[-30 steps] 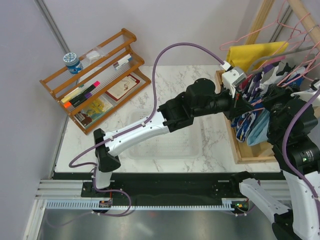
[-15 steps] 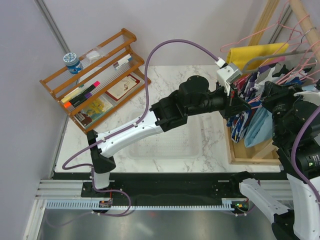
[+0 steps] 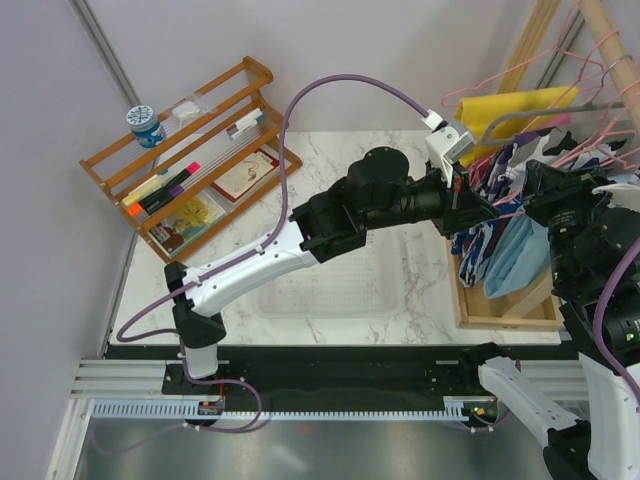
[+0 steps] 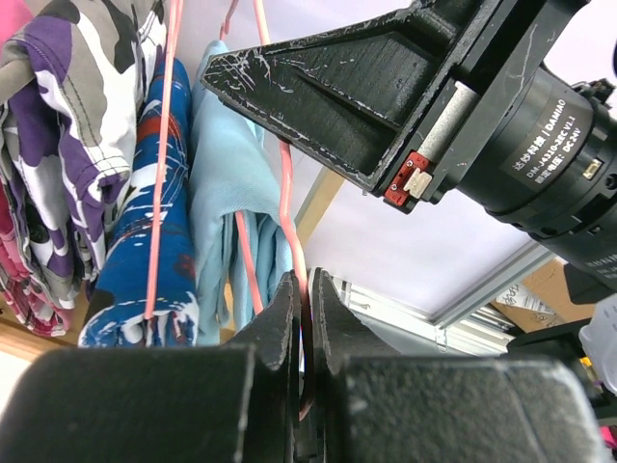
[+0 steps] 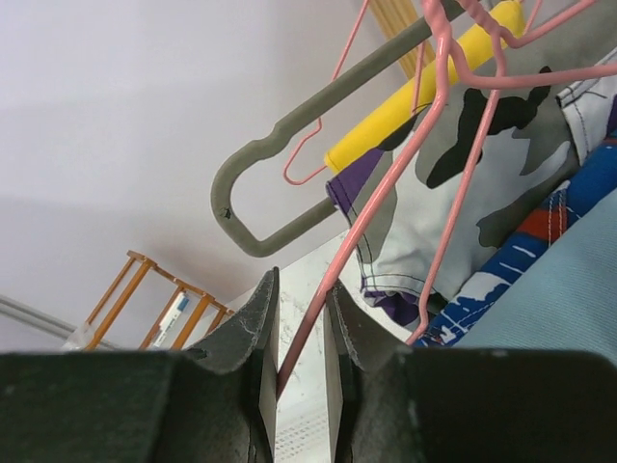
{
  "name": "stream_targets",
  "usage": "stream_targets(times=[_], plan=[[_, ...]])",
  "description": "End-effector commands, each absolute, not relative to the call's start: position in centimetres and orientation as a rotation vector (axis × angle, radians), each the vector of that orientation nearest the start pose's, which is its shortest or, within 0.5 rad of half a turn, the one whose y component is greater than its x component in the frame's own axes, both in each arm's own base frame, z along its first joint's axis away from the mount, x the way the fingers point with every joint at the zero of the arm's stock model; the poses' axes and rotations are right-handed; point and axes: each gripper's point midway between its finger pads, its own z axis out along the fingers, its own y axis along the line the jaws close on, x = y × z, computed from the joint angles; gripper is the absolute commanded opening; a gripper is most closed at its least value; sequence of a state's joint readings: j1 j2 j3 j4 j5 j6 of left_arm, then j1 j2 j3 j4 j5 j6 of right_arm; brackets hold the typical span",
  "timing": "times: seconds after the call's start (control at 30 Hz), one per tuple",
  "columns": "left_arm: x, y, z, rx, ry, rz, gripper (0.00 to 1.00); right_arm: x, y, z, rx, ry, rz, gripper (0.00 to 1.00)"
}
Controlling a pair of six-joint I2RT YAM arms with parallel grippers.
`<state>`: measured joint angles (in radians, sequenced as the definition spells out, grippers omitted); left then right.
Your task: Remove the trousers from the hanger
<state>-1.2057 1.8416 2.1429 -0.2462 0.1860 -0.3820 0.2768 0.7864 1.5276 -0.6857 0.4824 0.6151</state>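
Standing at table (image 3: 350,160) left rear: wooden rack (image 3: 190,150). Clear tray (image 3: 300,305) near middle. Left arm stretched rightward to hanging clothes; left gripper (image 4: 301,285) jaws pinched tight on pink hanger (image 4: 287,188) wire, beside trousers (image 4: 227,193) edge. Trousers draped over hanger, hanging just right of patterned clothes (image 4: 87,116), above wooden frame (image 3: 500,310). Right gripper (image 5: 301,299) jaws narrowly parted round pink wire, wire against one finger; possibly same hanger, view too tight to confirm.

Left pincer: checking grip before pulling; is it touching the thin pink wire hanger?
Touching: left wrist view shows the left pincer clamped around the thin pink wire hanger.
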Motion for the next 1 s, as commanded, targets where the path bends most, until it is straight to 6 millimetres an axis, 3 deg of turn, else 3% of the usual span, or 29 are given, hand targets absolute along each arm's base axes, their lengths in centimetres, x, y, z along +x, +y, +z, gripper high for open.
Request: stream_targets(times=[0.0, 0.13, 0.33, 0.43, 0.7, 0.97], plan=[[10.0, -48.3, 55.4, 0.883, 1.250, -1.561, 0.02, 20.3, 3.9, 57.0, 0.375, 1.196, 0.590, 0.03], [9.7, -47.6, 55.3, 0.881, 1.256, -1.563, 0.02, 19.6, 5.4, 57.0, 0.289, 1.207, 0.644, 0.04], [9.8, -47.7, 54.5, 0.883, 1.285, -1.562, 0.02, 19.5, 6.0, 56.4, 0.243, 1.220, 0.642, 0.00], [10.0, -48.0, 55.1, 0.866, 1.270, -1.568, 0.02, 20.0, 6.2, 57.0, 0.216, 1.181, 0.636, 0.00], [11.2, -49.2, 53.1, 0.841, 1.341, -1.532, 0.02, 18.5, 7.7, 59.9, 0.128, 1.092, 0.730, 0.00], [11.6, -47.1, 51.6, 0.837, 1.419, -1.473, 0.02, 18.3, 8.8, 55.7, 0.146, 1.182, 0.822, 0.00]])
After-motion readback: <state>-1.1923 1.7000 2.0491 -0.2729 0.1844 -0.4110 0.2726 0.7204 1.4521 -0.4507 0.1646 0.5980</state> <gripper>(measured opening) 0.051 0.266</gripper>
